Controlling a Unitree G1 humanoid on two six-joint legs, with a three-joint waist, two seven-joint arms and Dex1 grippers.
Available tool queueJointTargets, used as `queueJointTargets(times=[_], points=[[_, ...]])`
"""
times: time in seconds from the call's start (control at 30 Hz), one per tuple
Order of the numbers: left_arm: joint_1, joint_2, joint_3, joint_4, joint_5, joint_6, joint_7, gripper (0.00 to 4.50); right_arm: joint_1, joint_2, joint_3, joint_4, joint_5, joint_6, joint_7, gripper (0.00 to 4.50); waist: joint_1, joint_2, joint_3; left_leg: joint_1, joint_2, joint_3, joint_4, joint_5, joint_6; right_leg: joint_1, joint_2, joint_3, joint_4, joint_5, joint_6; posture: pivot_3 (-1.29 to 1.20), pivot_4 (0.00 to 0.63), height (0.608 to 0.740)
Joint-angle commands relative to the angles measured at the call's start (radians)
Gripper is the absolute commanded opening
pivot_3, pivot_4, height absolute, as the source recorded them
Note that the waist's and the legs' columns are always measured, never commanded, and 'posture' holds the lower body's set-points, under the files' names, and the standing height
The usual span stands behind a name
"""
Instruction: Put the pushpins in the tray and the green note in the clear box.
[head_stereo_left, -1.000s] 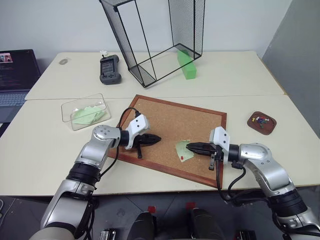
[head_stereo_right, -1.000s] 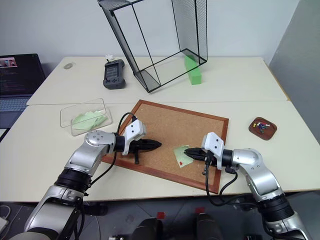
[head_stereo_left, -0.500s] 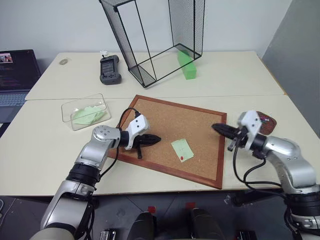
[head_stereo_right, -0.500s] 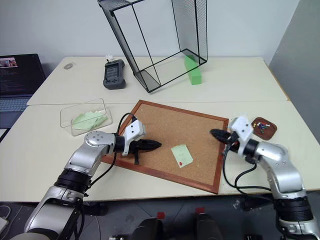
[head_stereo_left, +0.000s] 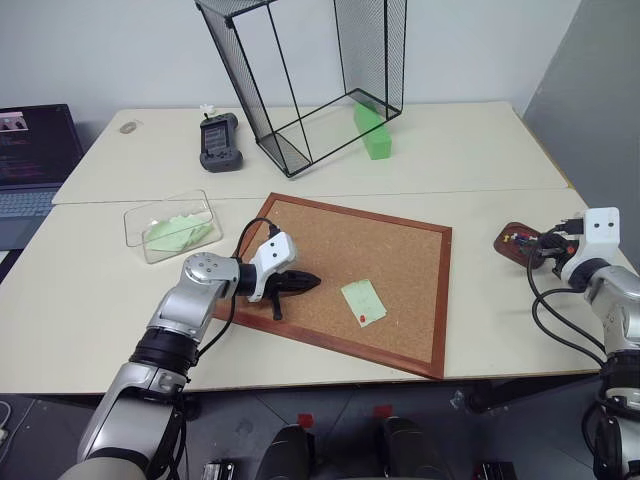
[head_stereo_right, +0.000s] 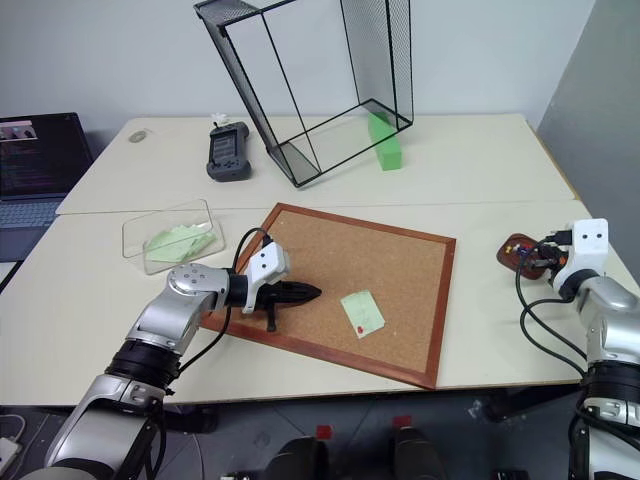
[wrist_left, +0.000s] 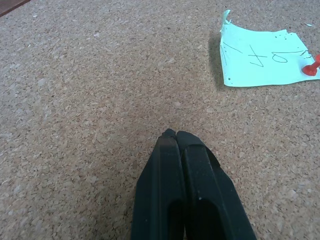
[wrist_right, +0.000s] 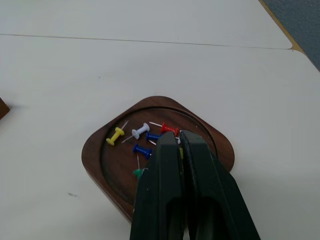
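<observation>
The pale green note (head_stereo_left: 363, 300) lies on the corkboard (head_stereo_left: 340, 235), held down by a red pushpin (head_stereo_left: 360, 317) at its near corner; the left wrist view shows both the note (wrist_left: 260, 55) and that pin (wrist_left: 312, 70). My left gripper (head_stereo_left: 303, 282) is shut and empty, resting on the cork to the note's left. The brown tray (head_stereo_left: 512, 245) sits on the table right of the board and holds several pushpins (wrist_right: 142, 149). Over it hangs my right gripper (wrist_right: 173, 135), shut. I cannot see whether a pin is pinched in its tips. The clear box (head_stereo_left: 172, 225) at the left holds green paper.
A tilted black wire-mesh basket (head_stereo_left: 310, 80) stands behind the board, a bright green block (head_stereo_left: 372, 130) leaning at its base. A dark handheld device (head_stereo_left: 220, 140) lies at the back left and a laptop (head_stereo_left: 30, 150) at the far left edge.
My right gripper left the note's corner and swung right off the corkboard to above the tray, turning as it went. The left gripper stayed put. The note stays pinned by the red pushpin.
</observation>
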Motion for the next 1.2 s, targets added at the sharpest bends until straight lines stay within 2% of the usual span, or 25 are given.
queueJointTargets(times=[0.03, 0.23, 0.3, 0.33, 0.37, 0.47, 1.0, 1.2], points=[[0.024, 0.007, -0.04, 0.025, 0.029, 0.023, -0.018, 0.0, -0.051, 0.003, -0.015, 0.048, 0.012, -0.001, -0.009, 0.01, 0.0, 0.0, 0.0, 0.0, 0.0, 0.0, 0.0, 0.0, 0.0, 0.0, 0.0, 0.0, 0.0, 0.0, 0.0, 0.0, 0.15, 0.74], [0.034, 0.009, -0.038, 0.013, 0.027, 0.028, -0.017, 0.0, -0.059, 0.005, -0.013, 0.09, 0.02, 0.001, 0.0, 0.01, 0.0, 0.0, 0.0, 0.0, 0.0, 0.0, 0.0, 0.0, 0.0, 0.0, 0.0, 0.0, 0.0, 0.0, 0.0, 0.0, 0.15, 0.74], [0.033, 0.009, -0.038, 0.013, 0.028, 0.028, -0.016, 0.0, -0.061, 0.006, -0.011, 0.096, 0.019, -0.003, 0.0, 0.47, 0.0, 0.0, 0.0, 0.0, 0.0, 0.0, 0.0, 0.0, 0.0, 0.0, 0.0, 0.0, 0.0, 0.0, 0.0, 0.0, 0.15, 0.74], [0.032, 0.009, -0.038, 0.014, 0.028, 0.028, -0.016, 0.0, -0.061, 0.006, -0.01, 0.098, 0.019, -0.006, 0.0, 0.53, -0.001, 0.0, 0.0, 0.0, 0.0, 0.0, 0.0, 0.0, 0.0, 0.0, 0.0, 0.0, 0.0, 0.0, 0.0, 0.0, 0.15, 0.74], [0.031, 0.008, -0.037, 0.014, 0.028, 0.029, -0.016, 0.0, -0.061, 0.005, -0.009, 0.099, 0.017, -0.01, 0.0, 0.89, -0.001, 0.0, 0.0, 0.0, 0.0, 0.0, 0.0, 0.0, 0.0, 0.0, 0.0, 0.0, 0.0, 0.0, 0.0, 0.0, 0.15, 0.74], [0.025, 0.007, -0.039, 0.02, 0.029, 0.028, -0.017, 0.0, -0.064, 0.006, -0.01, 0.101, 0.016, -0.02, -0.002, 1.43, -0.001, 0.0, 0.0, 0.0, 0.0, 0.0, 0.0, 0.0, 0.0, 0.0, 0.0, 0.0, 0.0, 0.0, 0.0, 0.0, 0.15, 0.74], [0.013, -0.001, -0.044, 0.032, 0.032, 0.021, -0.023, 0.0, -0.058, 0.006, -0.038, 0.064, 0.056, -0.004, 0.022, 1.43, -0.001, 0.0, 0.0, 0.0, 0.0, 0.0, 0.0, 0.0, 0.0, 0.0, 0.0, 0.0, 0.0, 0.0, 0.0, 0.0, 0.15, 0.74], [0.009, -0.003, -0.045, 0.036, 0.033, 0.018, -0.023, 0.0, -0.05, -0.005, -0.031, 0.062, 0.061, -0.004, 0.025, 2.37, 0.0, 0.0, 0.0, 0.0, 0.0, 0.0, 0.0, 0.0, 0.0, 0.0, 0.0, 0.0, 0.0, 0.0, 0.0, 0.0, 0.15, 0.74]])
